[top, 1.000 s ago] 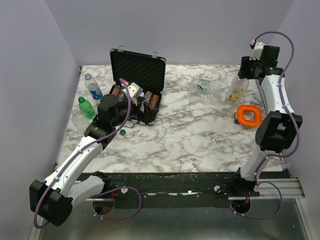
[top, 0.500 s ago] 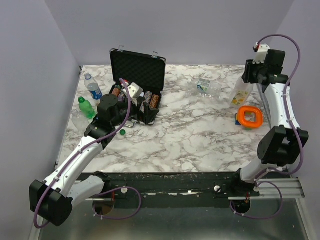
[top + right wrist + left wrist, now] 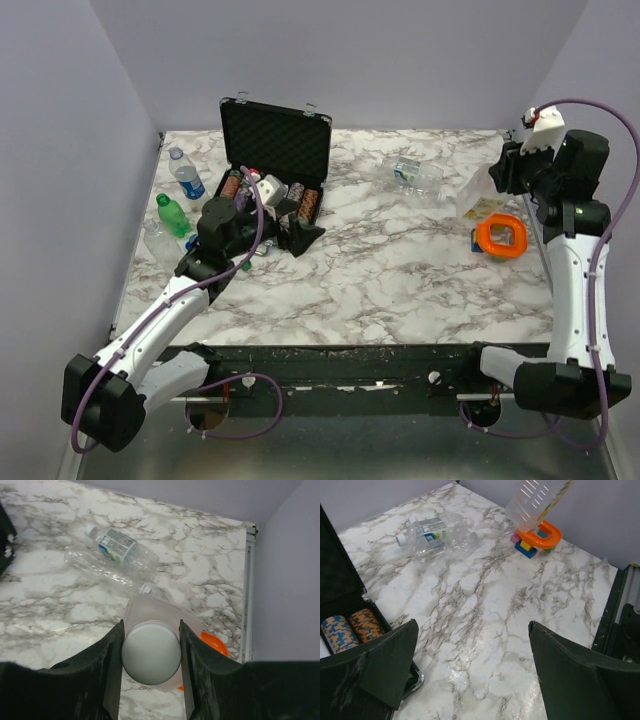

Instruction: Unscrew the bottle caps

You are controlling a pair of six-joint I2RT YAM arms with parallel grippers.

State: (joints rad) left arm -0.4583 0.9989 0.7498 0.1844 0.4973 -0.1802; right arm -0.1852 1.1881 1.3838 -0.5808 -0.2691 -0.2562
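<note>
My right gripper (image 3: 151, 652) is shut on the white cap (image 3: 151, 651) of a clear bottle with a yellow label (image 3: 478, 200). It holds the bottle tilted above the table at the far right; the bottle also shows in the left wrist view (image 3: 540, 500). Two clear bottles (image 3: 120, 555) lie on their sides at the back, one with a blue label and a white cap (image 3: 400, 540). A blue-labelled bottle (image 3: 185, 175), a green bottle (image 3: 172, 215) and a clear one stand at the far left. My left gripper (image 3: 472, 625) is open and empty over bare marble beside the chip case.
An open black case (image 3: 275, 140) with striped poker chips (image 3: 350, 627) stands at the back left. An orange ring on coloured blocks (image 3: 498, 232) lies under the held bottle. The table's right edge rail (image 3: 246, 590) is close to my right gripper.
My right arm has swung right and towards the front with the bottle, which now hangs tilted over the orange ring. My left gripper has shifted slightly right along the case.
</note>
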